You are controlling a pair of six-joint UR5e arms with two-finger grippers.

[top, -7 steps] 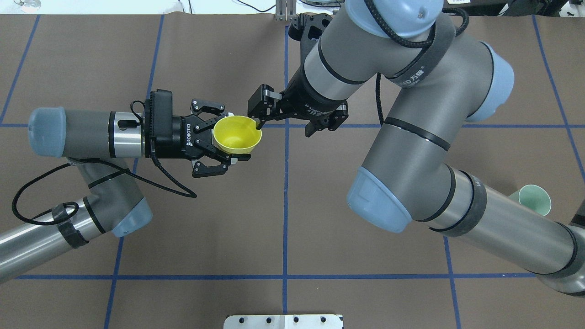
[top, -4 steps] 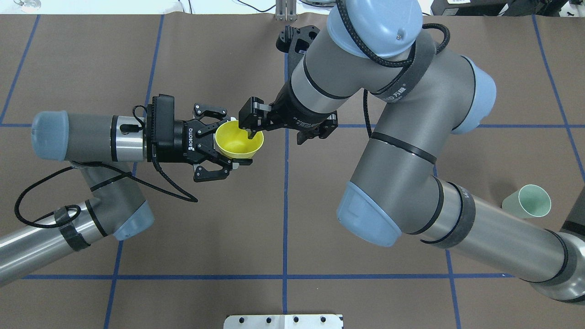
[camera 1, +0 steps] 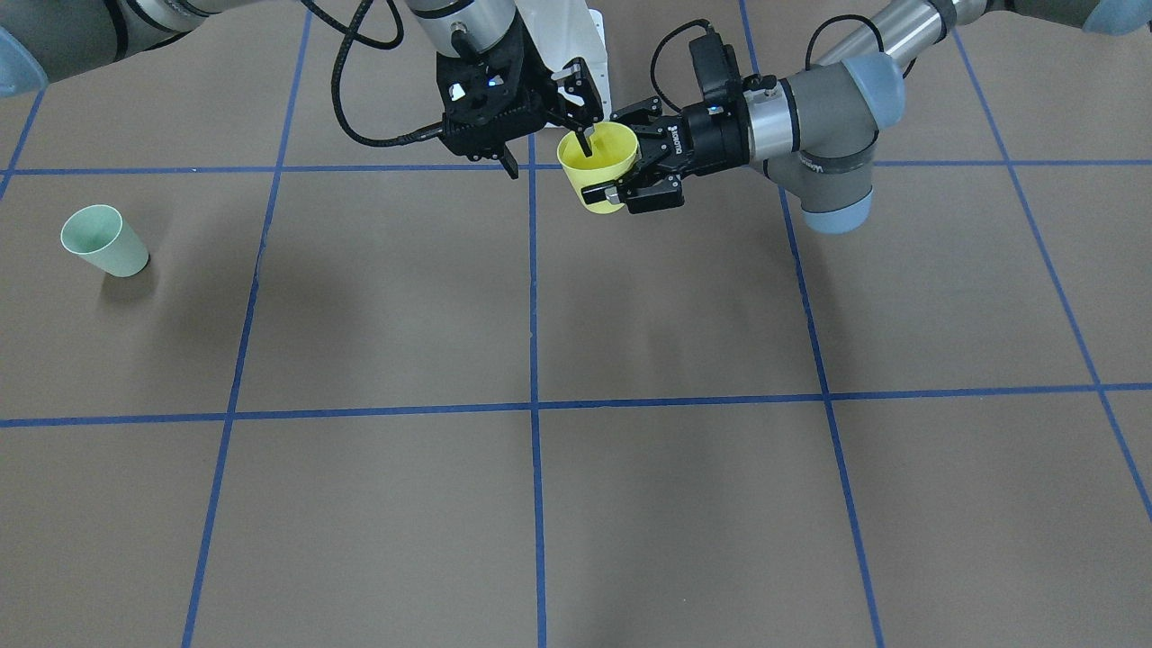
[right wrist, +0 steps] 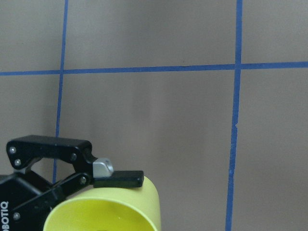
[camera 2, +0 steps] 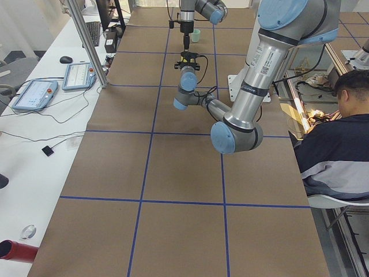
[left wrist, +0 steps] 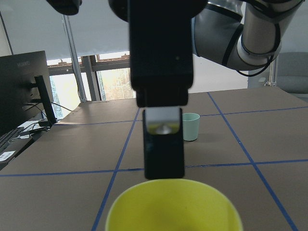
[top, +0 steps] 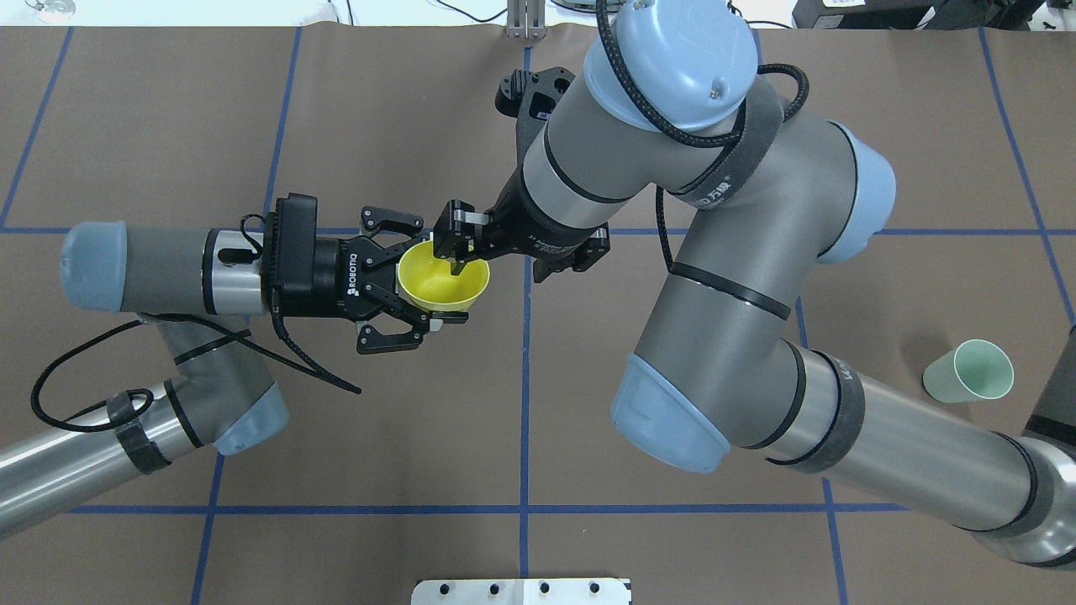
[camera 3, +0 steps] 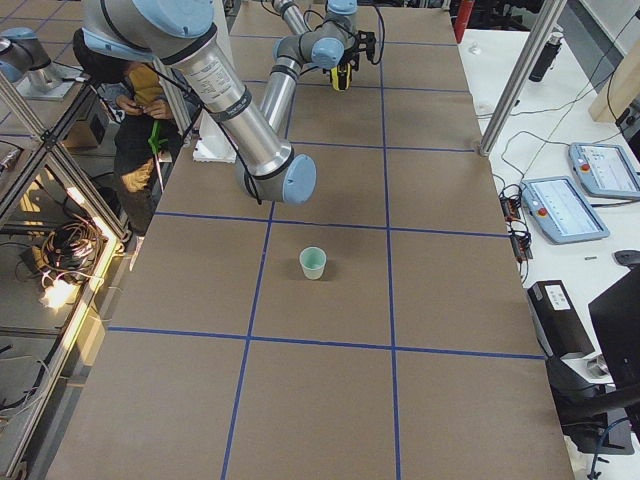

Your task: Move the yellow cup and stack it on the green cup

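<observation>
Claws of both arms meet at the yellow cup [top: 437,287], which hangs mouth up above the desk [top: 420,437], close to a crossing of blue lines [top: 524,378]. The left claw [top: 433,279] comes in from the side and is clenched on the cup, one finger on each side of its body, while the right claw [camera 1: 550,160] reaches down from above with its jaws spread, one finger dipped inside the cup's mouth and the other outside the wall; whether either touches it I cannot tell. The green cup [top: 971,370] stands upright on the desk, well apart toward the robot's right.
</observation>
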